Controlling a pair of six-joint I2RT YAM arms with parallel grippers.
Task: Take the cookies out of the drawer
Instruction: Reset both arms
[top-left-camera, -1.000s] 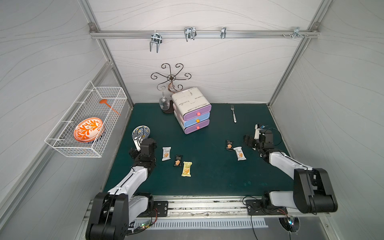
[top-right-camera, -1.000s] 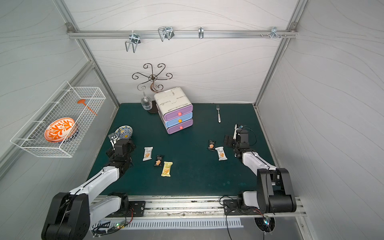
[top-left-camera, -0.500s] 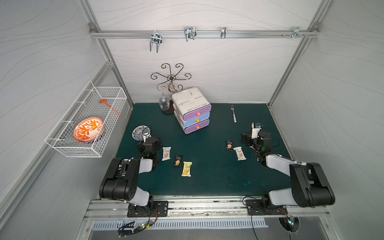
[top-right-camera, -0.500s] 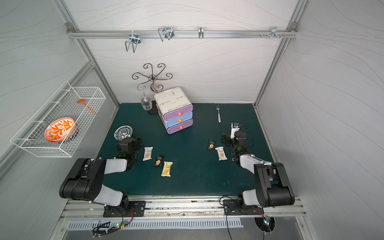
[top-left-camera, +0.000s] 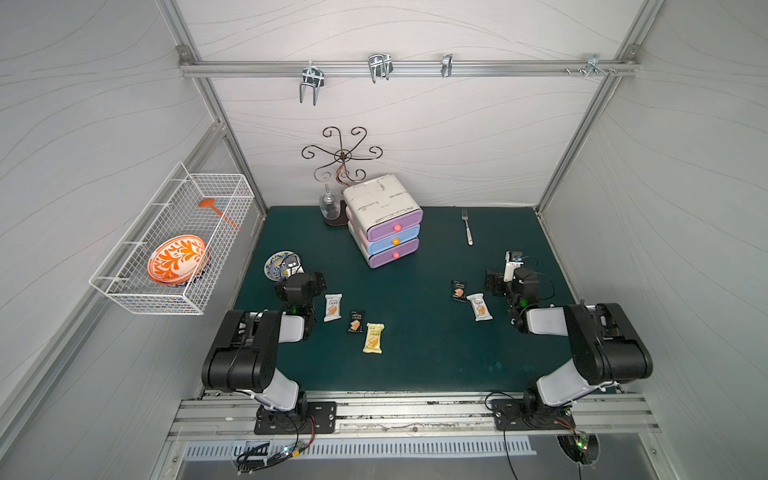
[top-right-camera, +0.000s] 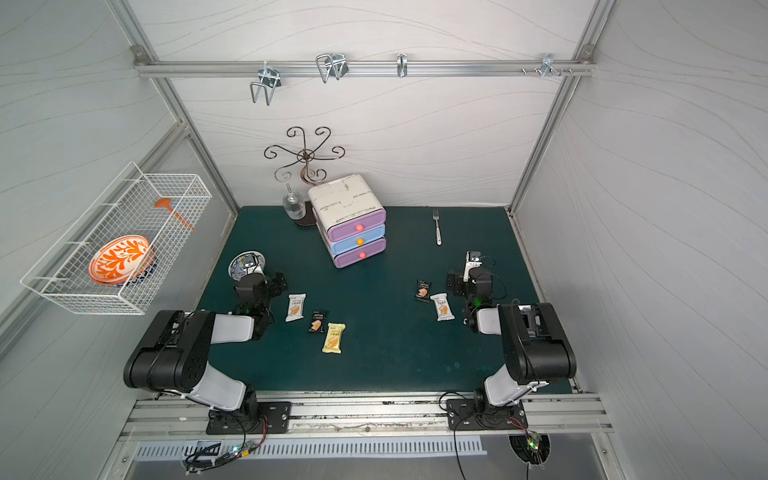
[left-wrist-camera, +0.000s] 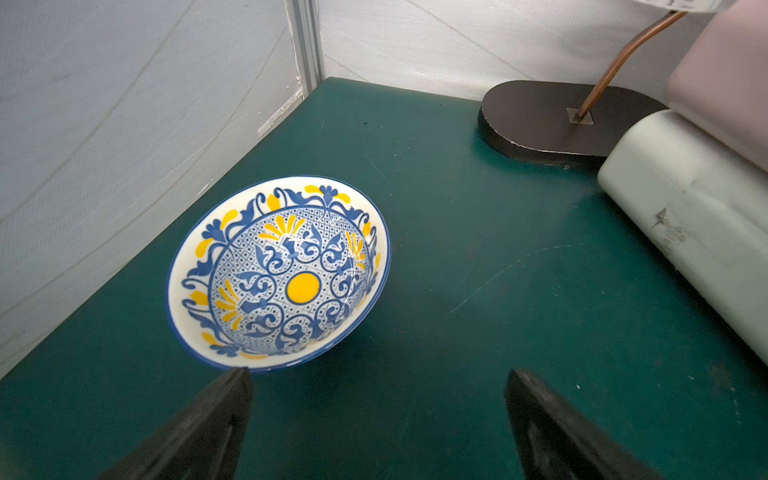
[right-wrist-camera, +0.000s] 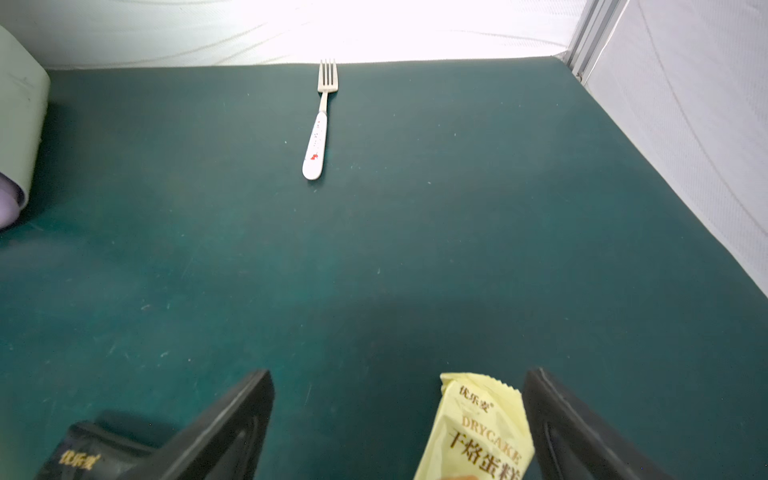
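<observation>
In both top views, five cookies are lying in front of the closed drawer unit, three nearer the left gripper, two beside the right gripper; in the left wrist view, its fingers are standing wide, empty; in the right wrist view, wide fingers are flanking a pale packet lengthwise.

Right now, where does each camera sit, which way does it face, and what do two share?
Top views: high over the front rail, looking down at the table; left arm, right arm and drawer unit show.
Left wrist: behind the open left gripper, facing the bowl; jaws show.
Right wrist: behind the open right gripper, facing the fork; a pale packet lies between its jaws.
Shared: both top views also show bowl and fork.
</observation>
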